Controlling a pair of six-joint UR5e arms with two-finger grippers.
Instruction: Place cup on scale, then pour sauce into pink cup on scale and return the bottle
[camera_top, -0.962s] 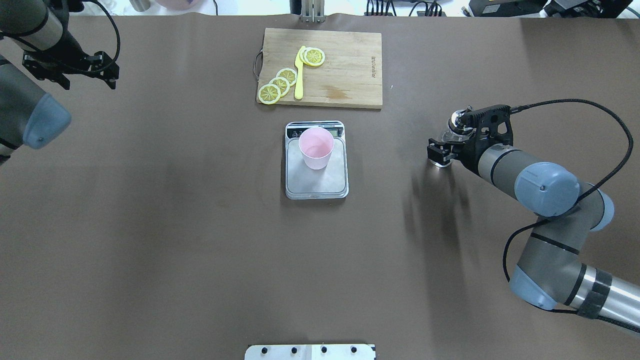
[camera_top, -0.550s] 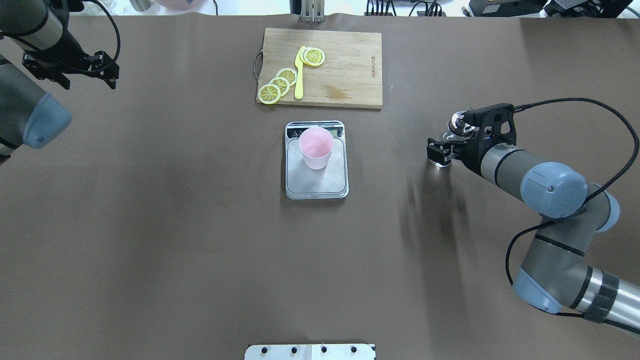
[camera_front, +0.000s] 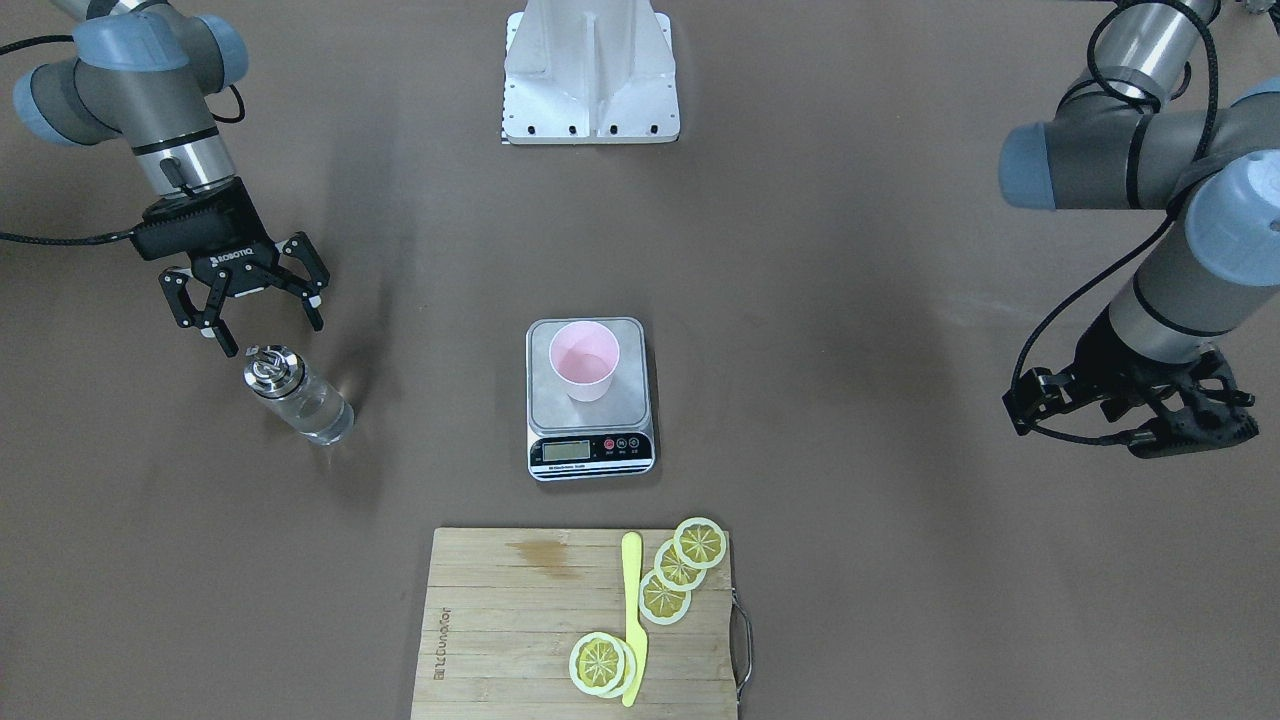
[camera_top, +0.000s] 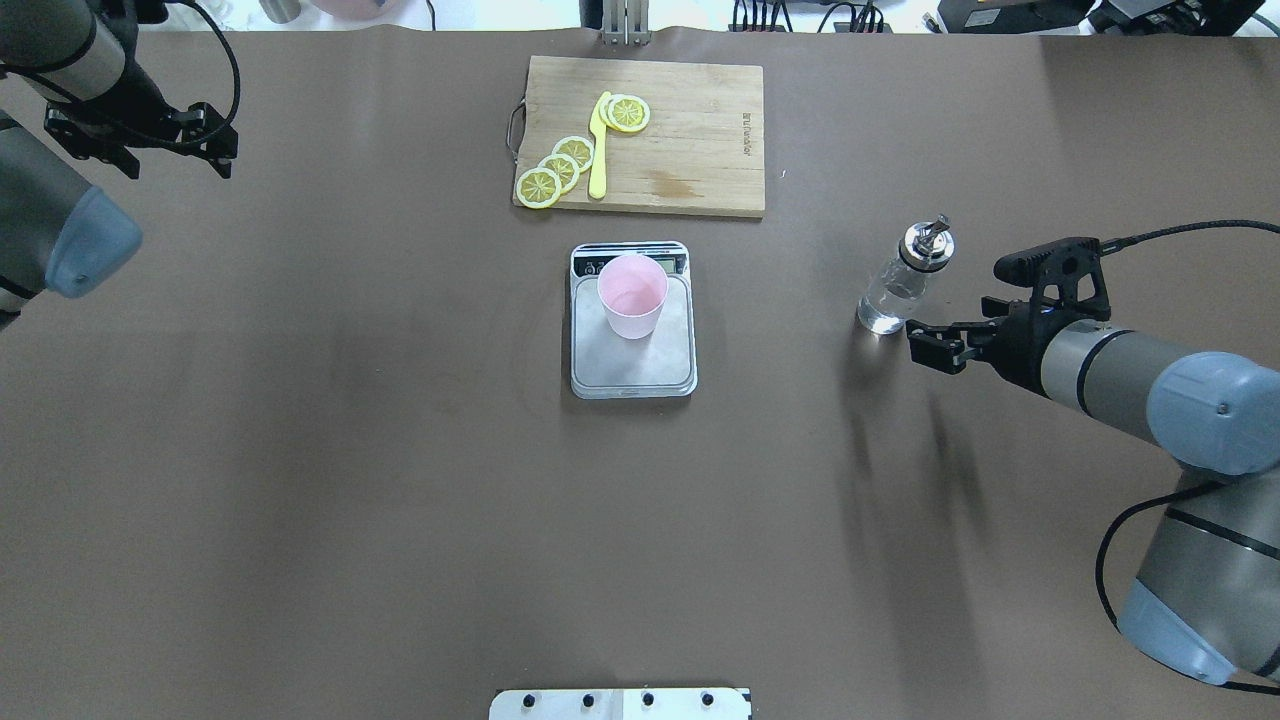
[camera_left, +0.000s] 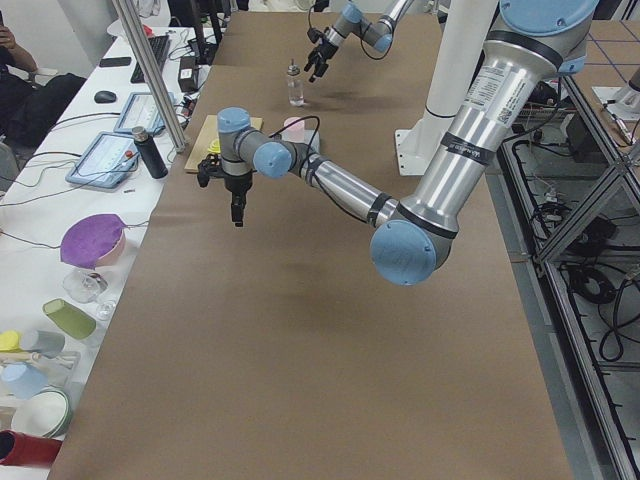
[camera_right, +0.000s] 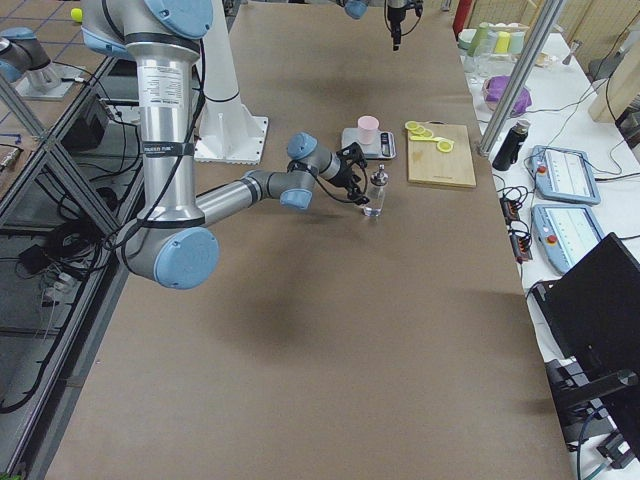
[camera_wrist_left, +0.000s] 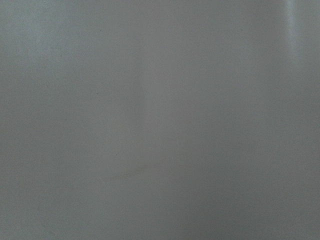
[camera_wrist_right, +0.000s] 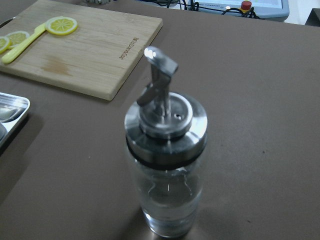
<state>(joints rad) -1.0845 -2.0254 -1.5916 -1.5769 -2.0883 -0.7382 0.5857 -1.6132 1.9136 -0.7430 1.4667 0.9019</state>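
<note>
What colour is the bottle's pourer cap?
Shiny silver metal on the pourer cap, seen best in the right wrist view.

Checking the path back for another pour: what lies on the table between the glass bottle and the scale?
Nothing: in the overhead view the brown table is bare between the bottle and the scale. The right claw, open, sits on the bottle's other side.

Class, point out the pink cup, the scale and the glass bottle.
pink cup (camera_front: 584, 361), front-facing view, inner wall.
scale (camera_front: 590, 451), front-facing view, black display strip.
glass bottle (camera_top: 893, 293), overhead view, clear body.
</note>
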